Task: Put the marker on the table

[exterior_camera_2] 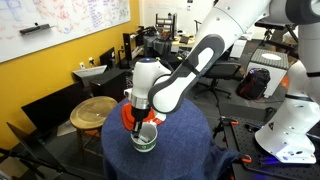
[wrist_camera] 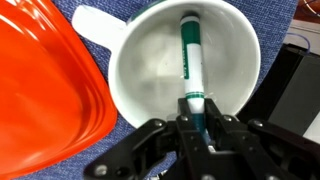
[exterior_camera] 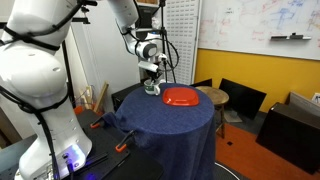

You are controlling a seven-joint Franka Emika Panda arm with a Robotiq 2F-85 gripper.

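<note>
In the wrist view, the marker (wrist_camera: 190, 58) is a green and white pen standing inside the white mug (wrist_camera: 150, 80). My gripper (wrist_camera: 192, 112) is shut on the marker's near end, right over the mug's rim. In both exterior views the gripper (exterior_camera: 152, 82) (exterior_camera_2: 141, 120) hangs straight down into the mug (exterior_camera: 152, 90) (exterior_camera_2: 145, 141) on the navy-blue draped round table (exterior_camera: 170, 125) (exterior_camera_2: 190, 150). The marker is hard to see in the exterior views.
An orange-red plate (exterior_camera: 181, 97) (wrist_camera: 40, 90) sits on the cloth right beside the mug. A smaller round wooden-topped table (exterior_camera: 213, 96) (exterior_camera_2: 92, 110) stands beyond the draped one. Black chairs are around.
</note>
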